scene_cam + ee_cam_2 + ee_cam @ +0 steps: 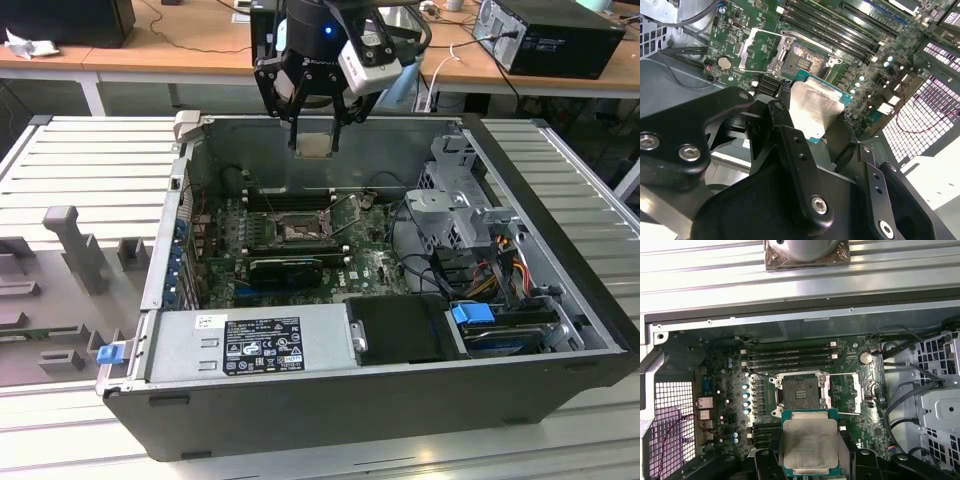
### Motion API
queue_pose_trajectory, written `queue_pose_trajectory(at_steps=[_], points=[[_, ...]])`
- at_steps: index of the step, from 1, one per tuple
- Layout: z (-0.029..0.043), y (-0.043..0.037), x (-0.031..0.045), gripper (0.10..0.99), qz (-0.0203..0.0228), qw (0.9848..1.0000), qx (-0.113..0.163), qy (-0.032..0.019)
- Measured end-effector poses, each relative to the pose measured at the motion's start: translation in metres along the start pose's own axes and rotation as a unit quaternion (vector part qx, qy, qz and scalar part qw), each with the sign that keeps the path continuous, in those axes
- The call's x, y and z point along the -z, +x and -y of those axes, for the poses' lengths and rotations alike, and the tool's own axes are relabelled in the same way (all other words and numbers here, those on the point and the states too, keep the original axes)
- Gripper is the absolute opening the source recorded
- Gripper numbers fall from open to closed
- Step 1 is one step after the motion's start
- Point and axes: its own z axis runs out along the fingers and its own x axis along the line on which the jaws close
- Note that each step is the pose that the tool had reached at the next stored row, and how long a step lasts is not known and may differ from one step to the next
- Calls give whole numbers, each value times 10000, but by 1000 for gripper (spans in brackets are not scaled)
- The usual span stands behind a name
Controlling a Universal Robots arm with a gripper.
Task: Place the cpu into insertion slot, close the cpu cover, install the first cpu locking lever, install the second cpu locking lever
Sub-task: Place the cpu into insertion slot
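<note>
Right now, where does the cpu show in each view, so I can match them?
Exterior view: cpu held in the tool, above the open case.
Second wrist view: cpu in the tool, close to the insertion slot.
First wrist view: cpu in the tool, near the insertion slot.
Shared landmark: the insertion slot.

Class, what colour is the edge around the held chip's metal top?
Teal green, framing the silver-grey top of the cpu; best seen in the first wrist view.

Workshop benches around my rig.
I saw a ribbed silver aluminium tabletop [90, 160], a pale wooden bench [120, 60] along the back, and a black desktop computer box [560, 35] lying on it.
</note>
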Motion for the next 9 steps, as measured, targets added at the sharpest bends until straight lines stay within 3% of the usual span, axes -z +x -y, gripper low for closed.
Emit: queue_pose_trajectory(at_steps=[9], points=[[0,0,0,525,7,10000,-81,-2]])
